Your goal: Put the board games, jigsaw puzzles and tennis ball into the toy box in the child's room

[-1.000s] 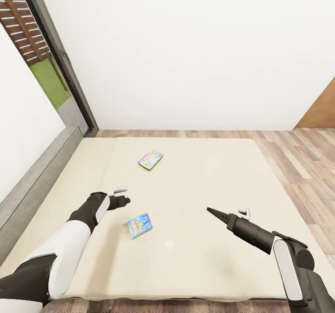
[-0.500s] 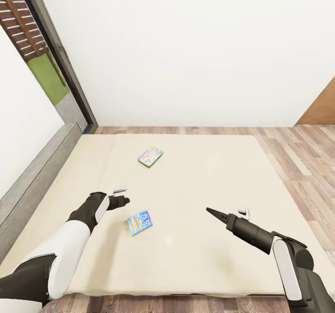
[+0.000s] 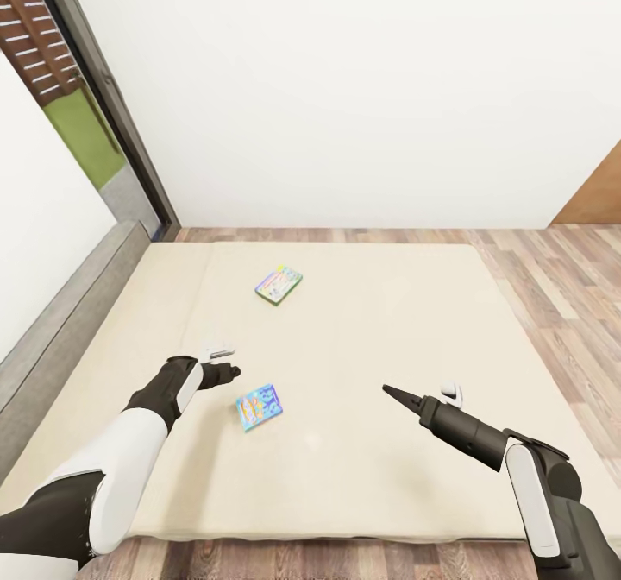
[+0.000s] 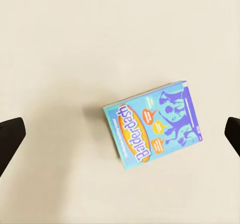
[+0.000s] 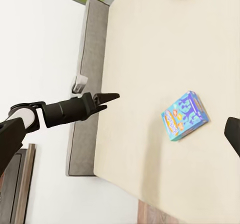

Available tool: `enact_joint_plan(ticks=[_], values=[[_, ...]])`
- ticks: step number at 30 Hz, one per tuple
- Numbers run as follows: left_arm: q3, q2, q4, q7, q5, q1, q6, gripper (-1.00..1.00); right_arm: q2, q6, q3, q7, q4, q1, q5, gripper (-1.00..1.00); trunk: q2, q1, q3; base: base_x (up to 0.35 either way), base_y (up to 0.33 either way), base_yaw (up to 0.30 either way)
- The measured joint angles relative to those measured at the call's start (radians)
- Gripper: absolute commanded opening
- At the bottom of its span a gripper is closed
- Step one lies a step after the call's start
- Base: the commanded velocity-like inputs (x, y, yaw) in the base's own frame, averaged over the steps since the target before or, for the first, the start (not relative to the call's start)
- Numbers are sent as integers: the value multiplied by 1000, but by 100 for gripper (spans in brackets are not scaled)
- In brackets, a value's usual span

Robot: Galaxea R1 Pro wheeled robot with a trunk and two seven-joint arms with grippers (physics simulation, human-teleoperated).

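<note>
The robot stands at the foot of the bed [image 3: 371, 321], both arms stretched out low over the beige mattress. Two board games lie flat on it, well apart from each other. The nearer is a small blue "Balderdash" box [image 3: 260, 407], just beside and ahead of the left gripper [image 3: 226, 371]. The farther is a pale, colourful box [image 3: 279, 286] toward the wall, its lettering too small to read.

In the left wrist view the Balderdash box [image 4: 153, 125] sits between the two dark fingertips at the frame's edges, face up and turned askew to them. The left jaws are spread wide and hold nothing. That centring suggests the arm is lined up over the box for a top-down pick, though the box is flat and thin, so the fingers would likely have to catch its narrow sides.

The right gripper [image 3: 395, 394] hovers off to the other side, clear of both boxes. Its fingers look drawn to a point in the head view, yet both dark tips show far apart in its own camera, so its jaws stand wide open. It seems parked out of the way.
</note>
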State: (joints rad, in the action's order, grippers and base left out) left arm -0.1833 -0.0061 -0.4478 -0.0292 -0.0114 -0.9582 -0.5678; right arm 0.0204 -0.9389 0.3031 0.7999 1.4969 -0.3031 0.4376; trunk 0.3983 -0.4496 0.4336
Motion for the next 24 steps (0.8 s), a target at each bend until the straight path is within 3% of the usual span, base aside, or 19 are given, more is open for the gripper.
enact_joint_plan(ticks=[24], values=[[0, 1, 1, 0, 0, 0, 2, 100, 0, 0, 1, 2, 0, 0, 0, 100, 0, 0, 40, 0, 0, 0]])
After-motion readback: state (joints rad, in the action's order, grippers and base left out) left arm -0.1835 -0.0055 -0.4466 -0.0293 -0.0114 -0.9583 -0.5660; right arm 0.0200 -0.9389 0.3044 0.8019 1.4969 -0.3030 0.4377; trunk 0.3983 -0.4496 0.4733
